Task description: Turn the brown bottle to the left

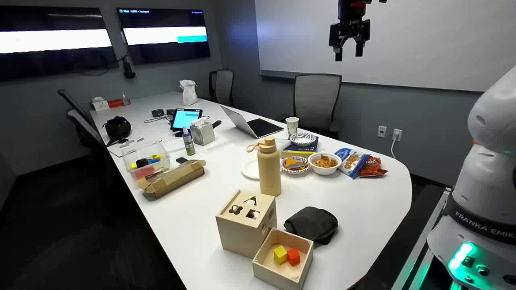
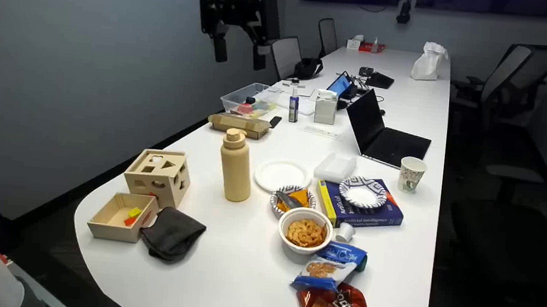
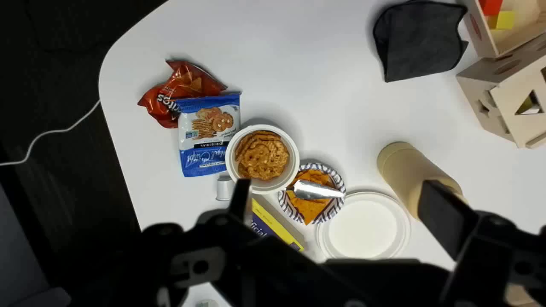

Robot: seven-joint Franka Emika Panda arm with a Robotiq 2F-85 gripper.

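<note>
The brown bottle is tan with a matching cap. It stands upright on the white table in both exterior views [image 1: 269, 171] [image 2: 236, 170]. A carry loop on its cap points to the left in an exterior view. In the wrist view the bottle [image 3: 403, 170] is at the right, and a gripper finger hides its upper part. My gripper is high above the table in both exterior views [image 1: 349, 54] [image 2: 239, 56], well apart from the bottle. Its fingers are spread wide with nothing between them, as the wrist view [image 3: 337, 198] also shows.
A wooden shape-sorter box [image 1: 244, 231], an open wooden tray [image 1: 266, 274] and a dark cloth [image 2: 171, 234] are near the bottle. A white plate [image 2: 282, 175], a chip bowl [image 2: 276, 201], a pretzel bowl [image 2: 286, 232] and a book [image 2: 372, 218] stand on its other side.
</note>
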